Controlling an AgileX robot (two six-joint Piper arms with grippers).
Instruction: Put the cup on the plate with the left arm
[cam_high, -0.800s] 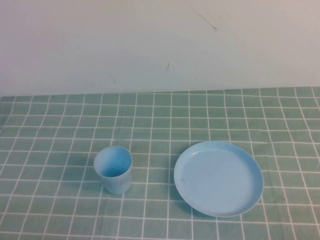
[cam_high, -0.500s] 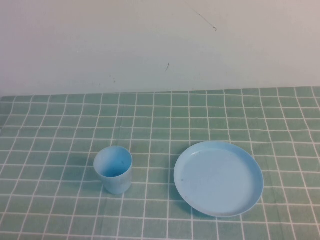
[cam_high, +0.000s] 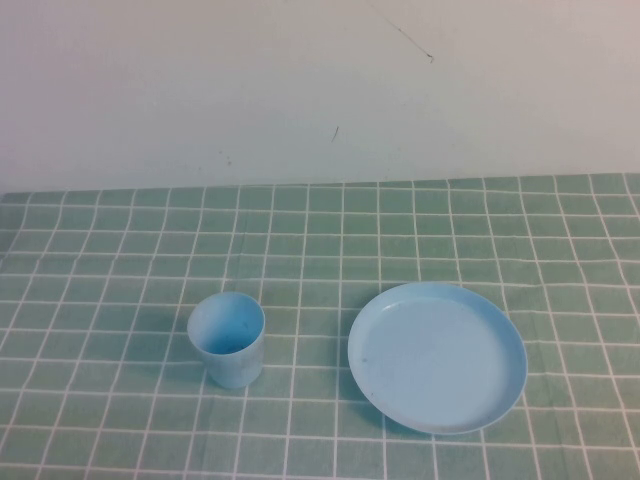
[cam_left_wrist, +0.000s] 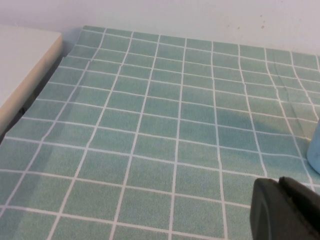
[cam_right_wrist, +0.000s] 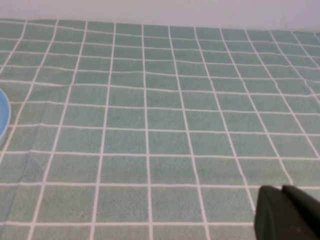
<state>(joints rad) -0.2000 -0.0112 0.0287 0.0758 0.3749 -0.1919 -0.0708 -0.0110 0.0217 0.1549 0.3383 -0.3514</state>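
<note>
On the green-checked surface (cam_high: 420, 215), left of centre in the high view, stands the cup (cam_high: 227, 339): upright, mouth up, nothing seen inside, resting on the cloth and not on the plate. W/ a clear strip of cloth between them, the plate (cam_high: 437, 356) lies flat to the cup's right, near the front edge, nothing on it. Both items light blue. Behind the surface: plain white wall (cam_high: 300, 80) w/ a few small dark marks.

No arm or claw visible in the high view.

Left wrist view: left claw (cam_left_wrist: 287, 210) shows only as a dark black tip at the frame corner, above bare checked cloth. It has hold of nothing visible; whether it is spread or closed, cannot tell. A sliver of the cup (cam_left_wrist: 315, 147) sits at the frame edge, near the claw but apart from it. White board edge (cam_left_wrist: 22, 65) borders the cloth on the far side from the cup.

Right wrist view: right claw (cam_right_wrist: 290, 215), likewise only a dark tip at the corner, over bare cloth, nothing held in sight; opening cannot be told. Plate rim (cam_right_wrist: 3, 117) just visible at the opposite edge, well apart from this claw.
</note>
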